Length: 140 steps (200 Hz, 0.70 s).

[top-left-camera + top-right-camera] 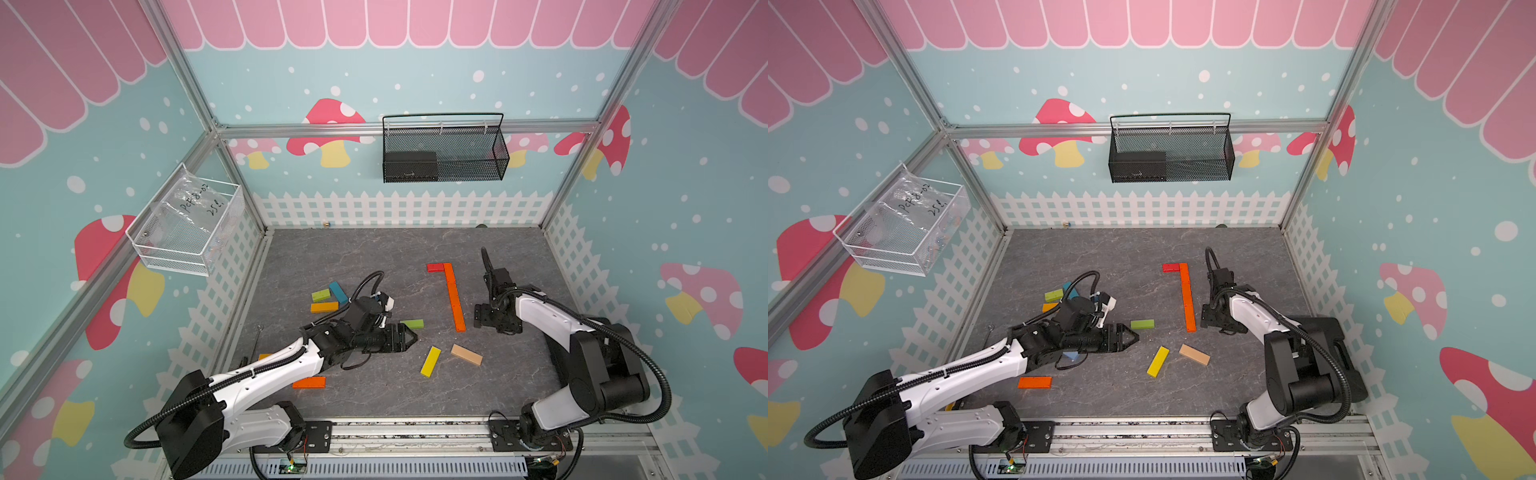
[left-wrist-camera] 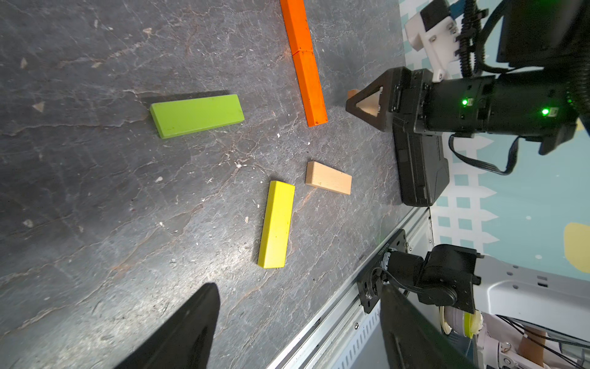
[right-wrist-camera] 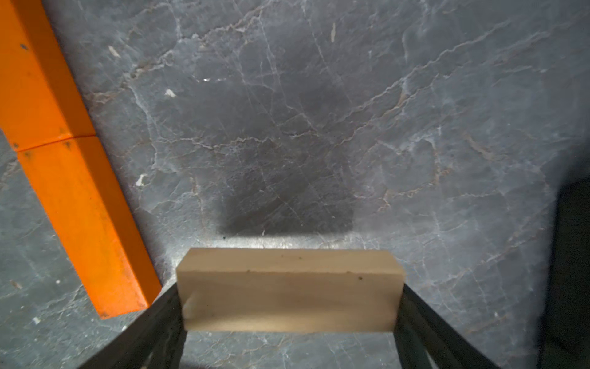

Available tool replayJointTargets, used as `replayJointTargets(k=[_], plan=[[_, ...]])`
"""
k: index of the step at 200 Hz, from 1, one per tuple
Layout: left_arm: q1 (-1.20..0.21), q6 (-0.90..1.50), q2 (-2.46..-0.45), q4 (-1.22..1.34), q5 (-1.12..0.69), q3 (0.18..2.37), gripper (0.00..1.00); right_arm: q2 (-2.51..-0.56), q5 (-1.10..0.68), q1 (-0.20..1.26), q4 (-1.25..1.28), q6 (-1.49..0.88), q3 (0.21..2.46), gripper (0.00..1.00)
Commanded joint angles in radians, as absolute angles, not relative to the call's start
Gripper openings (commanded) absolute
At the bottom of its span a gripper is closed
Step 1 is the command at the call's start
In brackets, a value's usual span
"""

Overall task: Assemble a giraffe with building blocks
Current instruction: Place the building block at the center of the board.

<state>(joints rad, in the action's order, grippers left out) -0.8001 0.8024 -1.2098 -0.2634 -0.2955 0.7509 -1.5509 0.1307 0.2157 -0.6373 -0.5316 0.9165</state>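
Several orange building blocks laid end to end form a straight line [image 1: 455, 299], with a red block [image 1: 435, 267] at its far end making an L. My right gripper [image 3: 289, 297] is shut on a tan block [image 3: 289, 281], held by its ends a little above the floor, just right of the line's near end [image 3: 95, 230]. My left gripper [image 2: 298, 287] is open and empty, turned on its side over the floor near a green block [image 2: 196, 115], a yellow block [image 2: 276, 223] and a loose tan block [image 2: 329, 178].
A lime block [image 1: 321, 295], a blue block [image 1: 338, 292] and an orange block [image 1: 324, 307] lie at mid-left. Another orange block [image 1: 309, 382] lies by the left arm, and a light blue one [image 1: 1070, 356] under it. A black mesh basket [image 1: 444, 149] and a white basket [image 1: 187, 224] hang on the walls.
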Motion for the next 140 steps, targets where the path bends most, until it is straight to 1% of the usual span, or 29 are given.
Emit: replayJointTargets(k=[1, 64, 82, 99, 140], plan=[[-0.804, 0.787, -1.198, -0.286, -0.279, 0.784, 0.82, -1.582, 0.115, 0.209, -0.602, -0.515, 0.901, 0.84], [-0.799, 0.771, -1.196, -0.316, -0.267, 0.793, 0.82, -1.611, 0.105, 0.196, -0.552, -0.502, 0.854, 0.85], [-0.798, 0.770, -1.197, -0.319, -0.266, 0.793, 0.82, -1.614, 0.105, 0.193, -0.550, -0.494, 0.854, 0.89], [-0.797, 0.771, -1.198, -0.319, -0.265, 0.792, 0.82, -1.613, 0.105, 0.193, -0.552, -0.482, 0.856, 0.99], [-0.796, 0.769, -1.200, -0.319, -0.265, 0.793, 0.82, -1.603, 0.113, 0.193, -0.584, -0.463, 0.875, 1.00]])
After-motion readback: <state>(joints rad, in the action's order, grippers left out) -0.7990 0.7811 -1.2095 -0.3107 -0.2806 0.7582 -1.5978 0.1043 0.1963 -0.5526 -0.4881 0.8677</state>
